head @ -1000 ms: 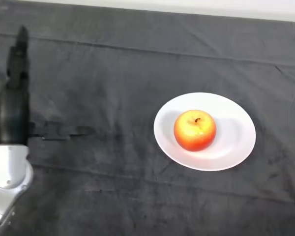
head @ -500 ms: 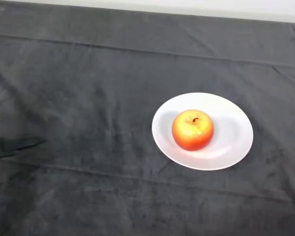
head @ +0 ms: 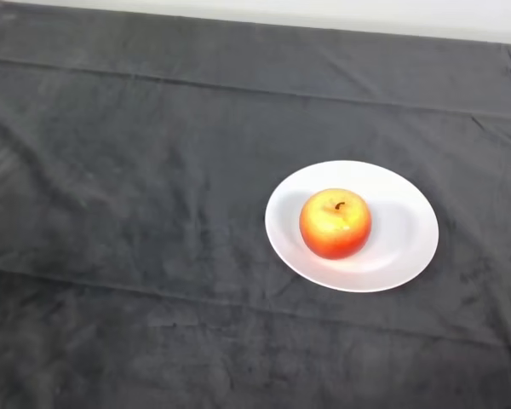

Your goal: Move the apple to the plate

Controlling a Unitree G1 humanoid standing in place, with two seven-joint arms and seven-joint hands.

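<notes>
One apple (head: 335, 224) sits on the white plate (head: 404, 256), a bit to the right of the middle of the frame. It is red at the bottom and yellow on top, with a small dark stem poking up. It stands straight, stem up, and rests a little left of the plate's middle. Bare white plate shows all the way around it, with the most room on the right side.

The plate lies flat on the dark cloth (head: 136, 170) that covers the table. The cloth has long soft folds running across it, one near the top of the frame and one low down. A thin pale strip shows along the top edge of the frame, past the cloth.

No part of the robot shows, so I cannot tell how its hand is or if it holds anything. Nothing is touching the apple.

Going by how things lie, the job looks done. The apple is where the task wants it, on the plate and not on the cloth. It looks steady and well away from the rim, so I do not think it will roll off.

I think the next move calls for very little. The arm only needs to keep away from the plate, so it does not bump the apple.
</notes>
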